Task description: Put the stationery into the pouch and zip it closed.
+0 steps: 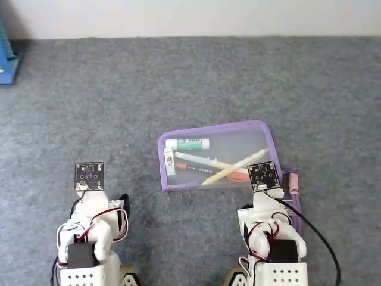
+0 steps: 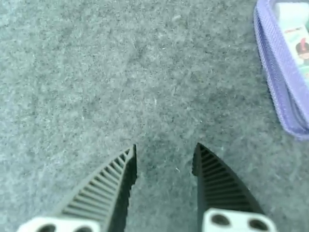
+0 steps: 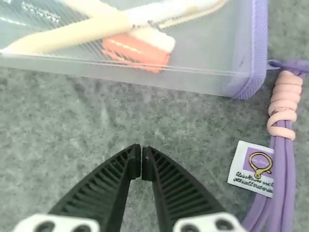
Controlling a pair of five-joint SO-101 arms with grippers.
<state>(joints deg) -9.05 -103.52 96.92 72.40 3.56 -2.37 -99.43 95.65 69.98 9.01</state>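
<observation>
A clear pouch (image 1: 238,142) with purple edging lies on the grey carpet, holding several pens, a glue stick (image 1: 187,143) and an orange item (image 3: 135,50). Its purple strap with a pink coil (image 3: 284,105) and a white tag (image 3: 253,168) trails beside the pouch's corner. My right gripper (image 3: 141,162) hovers just short of the pouch's near edge (image 3: 145,79), fingers pressed together with nothing between them. My left gripper (image 2: 164,162) rests over bare carpet, open and holding nothing, with the pouch's purple end (image 2: 280,87) off to one side.
A blue object (image 1: 7,59) stands at the far left edge of the carpet near the wall. Both arm bases (image 1: 89,250) sit at the front of the table.
</observation>
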